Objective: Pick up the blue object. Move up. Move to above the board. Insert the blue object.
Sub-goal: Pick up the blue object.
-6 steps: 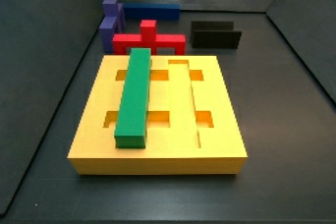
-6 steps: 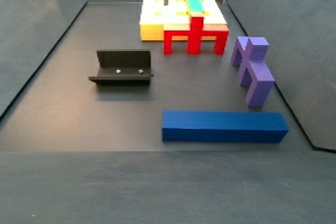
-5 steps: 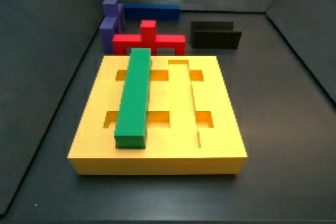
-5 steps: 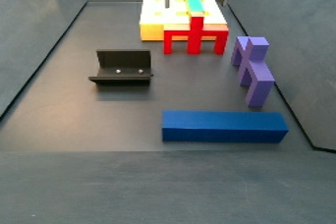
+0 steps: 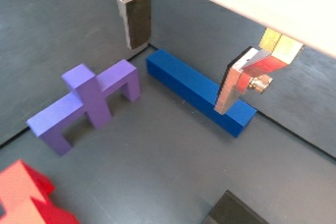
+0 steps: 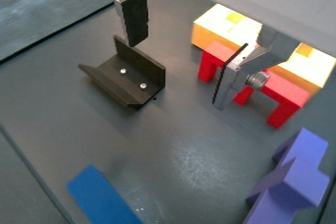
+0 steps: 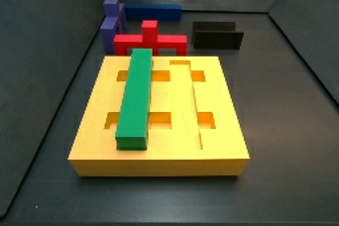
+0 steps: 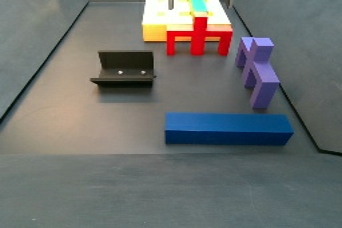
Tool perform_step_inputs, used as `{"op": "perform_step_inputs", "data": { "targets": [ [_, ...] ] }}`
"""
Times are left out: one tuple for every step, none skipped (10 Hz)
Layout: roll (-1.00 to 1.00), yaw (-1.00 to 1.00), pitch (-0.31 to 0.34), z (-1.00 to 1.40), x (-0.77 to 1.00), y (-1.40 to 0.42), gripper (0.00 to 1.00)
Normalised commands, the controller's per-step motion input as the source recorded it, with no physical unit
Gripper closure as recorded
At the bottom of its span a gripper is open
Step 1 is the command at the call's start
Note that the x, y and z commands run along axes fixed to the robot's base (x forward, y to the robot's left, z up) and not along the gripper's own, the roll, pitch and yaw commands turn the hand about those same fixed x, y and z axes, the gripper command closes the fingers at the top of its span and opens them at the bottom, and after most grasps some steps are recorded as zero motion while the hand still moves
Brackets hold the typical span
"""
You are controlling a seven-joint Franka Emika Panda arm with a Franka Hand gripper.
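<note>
The blue object [image 8: 227, 128] lies flat on the dark floor, far from the board [image 8: 163, 19]; in a side view its long axis runs from 9 to 3 o'clock. In a side view [image 7: 153, 13] only a strip of it shows at 12 o'clock, behind the red piece [image 7: 149, 41], and in a wrist view [image 6: 105, 196] only one end shows, cut off by the frame edge.

The gripper [image 5: 184, 56] hangs above the floor with its fingers spread wide and nothing between them; in a wrist view the bar [image 5: 198, 90] lies below the gap, and one end sits under a silver finger [image 5: 238, 77]. In both side views the gripper itself is nearly all out of frame, as it hangs high above the floor.

The purple block [image 8: 258, 70] stands just beside the bar, toward the board. The red piece [image 8: 198, 35] stands at the board's near edge in that view and partly covers it. The fixture [image 8: 124, 70] sits well apart from the bar, at 10 o'clock from it. A green bar [image 7: 135, 96] lies in a groove along the board's [image 7: 219, 135] length, from 12 to 6 o'clock.
</note>
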Motion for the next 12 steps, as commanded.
{"op": "perform_step_inputs", "data": {
  "targets": [
    [-0.05,-0.66,-0.049,-0.02,0.00,0.14,0.00],
    [0.00,-0.82,-0.010,-0.06,0.00,0.11,0.00],
    [0.00,-0.86,0.000,-0.12,0.00,0.14,0.00],
    [0.00,-0.92,0.000,-0.13,0.03,0.09,0.00],
    [0.00,-0.95,0.000,-0.13,0.03,0.07,0.00],
    [0.00,-0.95,0.000,-0.12,0.01,0.06,0.00],
    [0.00,-0.95,0.000,-0.10,0.00,0.07,0.00],
    [0.00,-0.95,0.000,-0.08,0.00,0.06,0.00],
    [0.00,-0.85,0.000,-0.13,-0.08,0.14,0.00],
    [0.00,-0.83,0.000,-0.14,-0.10,0.16,0.00],
    [0.00,-0.82,0.000,-0.14,-0.10,0.17,0.00],
    [0.00,-0.77,0.000,-0.17,-0.13,0.22,0.00]
  ]
}}
